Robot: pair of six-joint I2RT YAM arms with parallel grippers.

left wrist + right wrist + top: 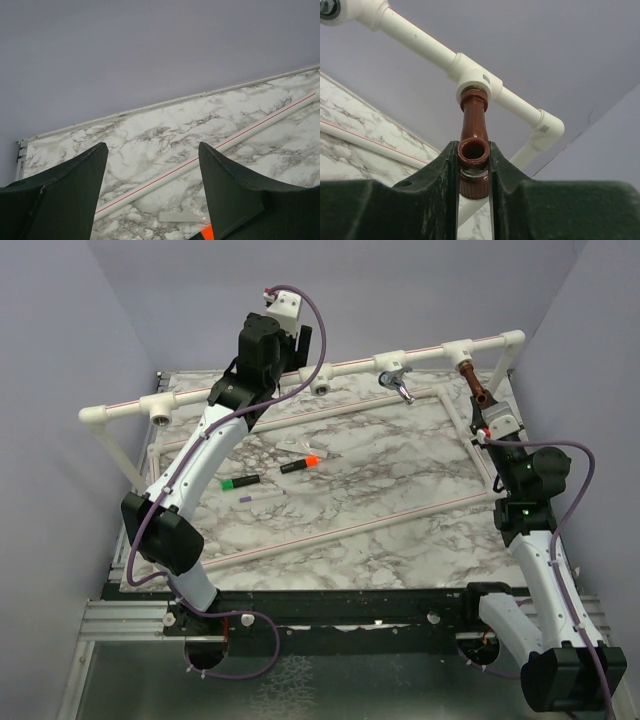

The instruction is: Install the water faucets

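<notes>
The copper-coloured faucet (474, 384) hangs from the right tee fitting (459, 350) of the raised white pipe frame; in the right wrist view its threaded end sits in the tee (476, 83) and its spout (473, 152) faces the camera. My right gripper (474, 156) is shut on that spout; it also shows in the top view (487, 410). The chrome faucet (398, 382) is set in the middle tee (388, 364), spout down. My left gripper (152, 152) is open and empty, held high near the back left of the frame (297, 345).
Two further tees (160, 410) (322, 383) on the raised pipe have open sockets. An orange-capped marker (300, 464), a green-capped marker (240, 482) and a clear bag (291, 448) lie on the marble board. A low pipe rectangle (300, 540) rims the board. Purple walls close in.
</notes>
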